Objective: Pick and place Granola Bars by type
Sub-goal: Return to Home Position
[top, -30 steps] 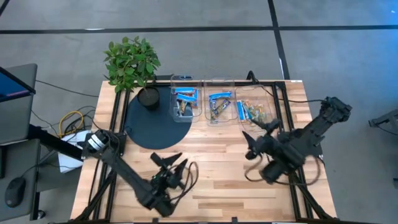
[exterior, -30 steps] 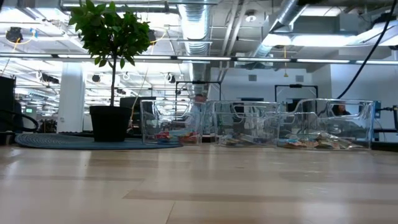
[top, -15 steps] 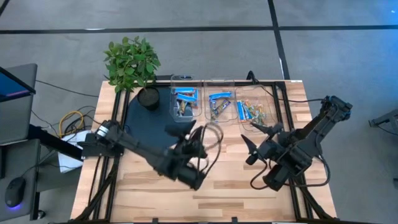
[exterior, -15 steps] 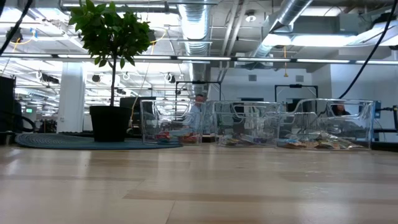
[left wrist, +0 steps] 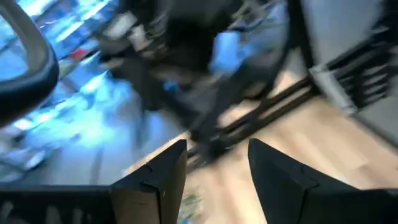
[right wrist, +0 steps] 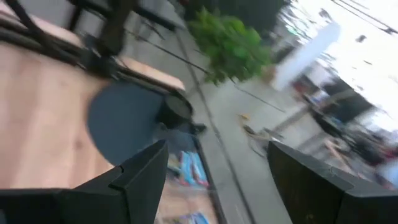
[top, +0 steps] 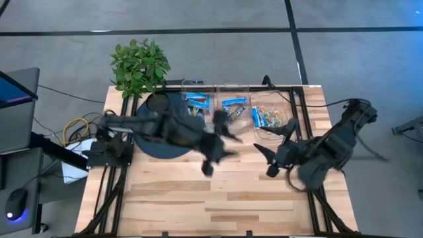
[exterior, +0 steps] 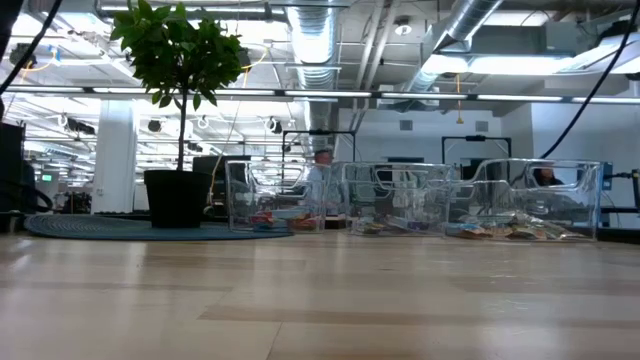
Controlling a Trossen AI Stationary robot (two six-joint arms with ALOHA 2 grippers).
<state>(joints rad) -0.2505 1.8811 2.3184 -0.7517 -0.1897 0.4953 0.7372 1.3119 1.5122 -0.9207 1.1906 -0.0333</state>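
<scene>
The Granola Bars lie in three clear tubs at the table's far side: left tub (top: 197, 109), middle tub (top: 232, 111), right tub (top: 271, 118). Blue wrappers (top: 196, 101) show among brownish ones. In the low view the bars (exterior: 268, 218) rest flat on the tub floors. My left gripper (top: 225, 132), blurred, hangs open in the air just in front of the left and middle tubs, nothing between its fingers (left wrist: 155, 180). My right gripper (top: 271, 149) is open wide above the table's right part, in front of the right tub, and holds nothing (right wrist: 217, 168).
A potted plant (top: 140, 66) stands on a dark round mat (top: 155, 135) at the far left. Black frame rails (top: 301, 112) run along the table's sides. Bare wood (top: 218, 198) stretches across the near half.
My left arm has swung from the near left of the table up and toward the far middle, tipping from pointing down to nearly level. My right gripper has risen a little. The bars lie as before.
</scene>
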